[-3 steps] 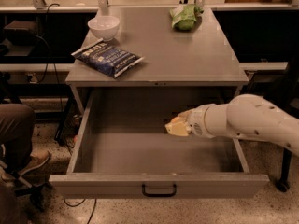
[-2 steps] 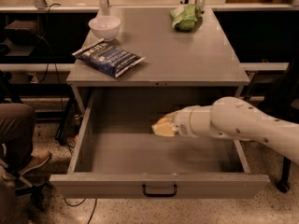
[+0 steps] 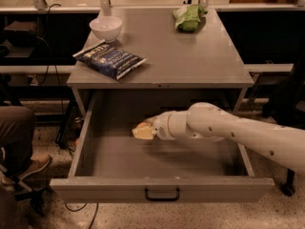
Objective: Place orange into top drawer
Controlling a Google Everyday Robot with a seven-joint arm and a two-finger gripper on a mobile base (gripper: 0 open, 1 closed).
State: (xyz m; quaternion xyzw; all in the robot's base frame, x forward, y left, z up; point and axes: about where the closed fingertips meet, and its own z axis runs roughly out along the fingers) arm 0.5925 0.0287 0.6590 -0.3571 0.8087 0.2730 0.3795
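Observation:
The top drawer (image 3: 95, 182) is pulled wide open under the grey table; it is a shallow grey metal drawer with a small black handle (image 3: 162, 194) on its front panel. My gripper (image 3: 142, 130) reaches in from the right on a white arm and hangs low over the left middle of the drawer floor. A small orange-tinted patch (image 3: 139, 125) shows at the gripper's tip; I cannot tell whether it is the orange. No orange shows on the tabletop or on the drawer floor.
On the tabletop (image 3: 190, 61) lie a white bowl (image 3: 106, 27) at the back left, a dark blue snack bag (image 3: 109, 58) at the front left and a green wrinkly bag (image 3: 188, 17) at the back right. A person's leg and shoe (image 3: 19, 142) are at the left.
My gripper has moved left across the inside of the drawer, from the right side to the left middle. The drawer and the tabletop things have not moved.

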